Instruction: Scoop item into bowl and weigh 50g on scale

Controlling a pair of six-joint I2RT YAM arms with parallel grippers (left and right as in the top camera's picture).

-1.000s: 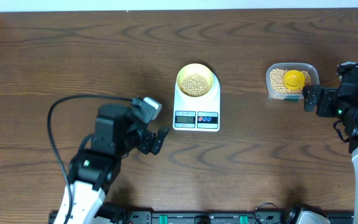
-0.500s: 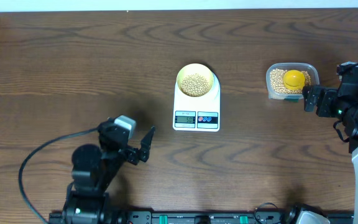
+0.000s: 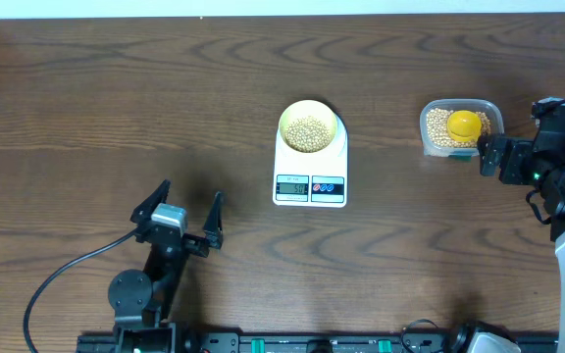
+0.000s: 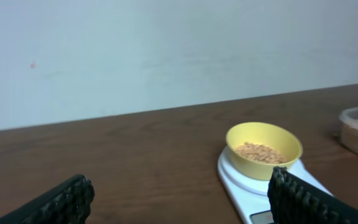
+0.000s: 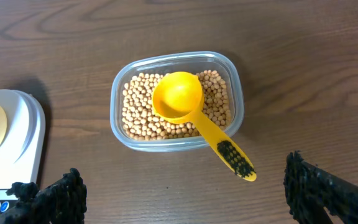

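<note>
Many beans [image 3: 308,132] in bowl [image 3: 283,124], bowl on scale [image 3: 310,166] — display [image 3: 293,186] digits unreadable

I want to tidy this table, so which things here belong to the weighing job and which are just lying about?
Belong to the job: beans, bowl, scale, scoop, clear tub.
Just lying about: nothing.

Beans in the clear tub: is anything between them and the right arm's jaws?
Only the yellow scoop, resting on the beans with its handle over the tub rim, pointing toward the open right jaws. Otherwise just bare table.
</note>
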